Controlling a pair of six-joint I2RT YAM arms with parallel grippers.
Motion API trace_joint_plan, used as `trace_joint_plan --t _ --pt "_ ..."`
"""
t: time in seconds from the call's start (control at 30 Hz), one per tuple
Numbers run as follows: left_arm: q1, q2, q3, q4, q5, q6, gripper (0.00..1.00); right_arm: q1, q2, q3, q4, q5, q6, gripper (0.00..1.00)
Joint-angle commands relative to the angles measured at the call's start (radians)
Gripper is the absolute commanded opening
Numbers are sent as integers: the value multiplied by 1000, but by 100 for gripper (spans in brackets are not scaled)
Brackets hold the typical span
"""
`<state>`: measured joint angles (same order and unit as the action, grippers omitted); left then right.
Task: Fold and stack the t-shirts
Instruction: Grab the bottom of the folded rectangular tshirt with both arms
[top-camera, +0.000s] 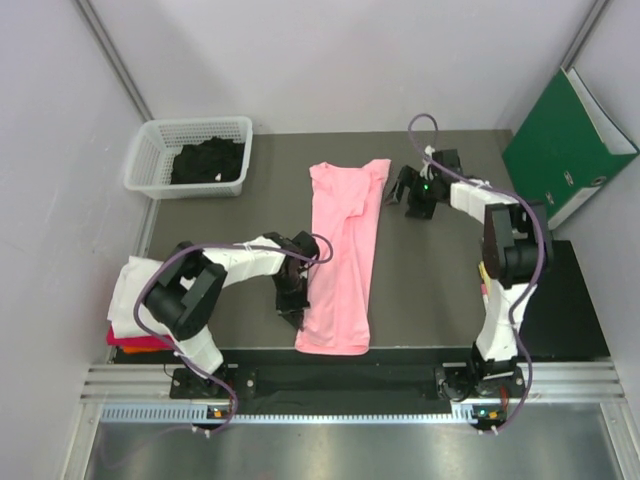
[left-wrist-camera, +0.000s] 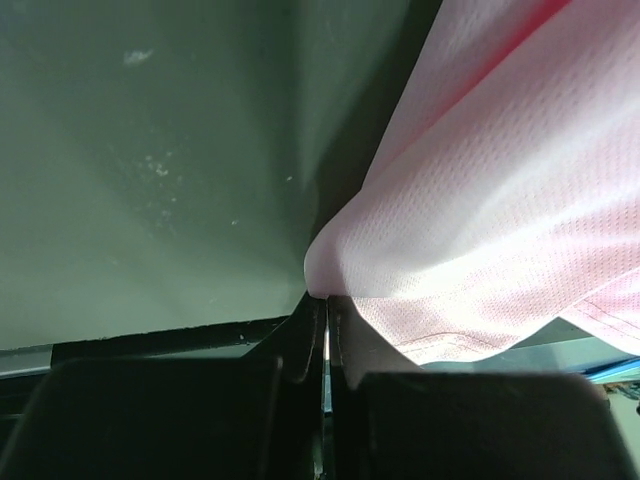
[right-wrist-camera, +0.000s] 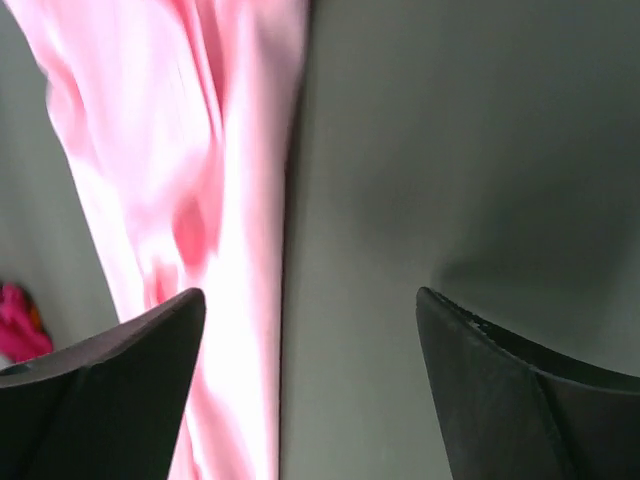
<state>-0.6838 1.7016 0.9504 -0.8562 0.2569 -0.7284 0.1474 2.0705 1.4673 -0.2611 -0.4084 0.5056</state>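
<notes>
A light pink t-shirt (top-camera: 343, 255) lies as a long narrow strip down the middle of the dark table (top-camera: 430, 290). My left gripper (top-camera: 293, 303) sits at the strip's lower left edge. In the left wrist view its jaws (left-wrist-camera: 325, 300) are shut, with the pink t-shirt (left-wrist-camera: 500, 220) pinched at their tips. My right gripper (top-camera: 404, 189) hovers just right of the shirt's top end, open and holding nothing. In the right wrist view the pink t-shirt (right-wrist-camera: 200, 200) passes under the right gripper's (right-wrist-camera: 310, 305) left finger. White, magenta-red and orange shirts (top-camera: 132, 312) are stacked at the left edge.
A white mesh basket (top-camera: 150, 150) holding black shirts (top-camera: 208, 162) stands at the back left. A green binder (top-camera: 565, 140) leans at the back right. Small pink and yellow markers (top-camera: 483, 276) lie by the right arm.
</notes>
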Motion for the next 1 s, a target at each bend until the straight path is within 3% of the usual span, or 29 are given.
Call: trace_joint_plan --t 0.0,0.03,0.1,0.23,0.97 --pt "1 24 40 17 22 21 0 12 -176 -264 -79 -124 -2 82" --pt "1 30 45 19 22 23 0 23 -225 -356 -89 -135 -10 81" --pt "1 39 50 23 27 24 0 33 -265 -466 -124 -161 -13 69" --pt "1 53 68 26 35 30 0 79 -319 -571 -181 -201 -25 52" --pt "1 84 102 43 47 21 0 449 -182 -644 -172 -165 62 37"
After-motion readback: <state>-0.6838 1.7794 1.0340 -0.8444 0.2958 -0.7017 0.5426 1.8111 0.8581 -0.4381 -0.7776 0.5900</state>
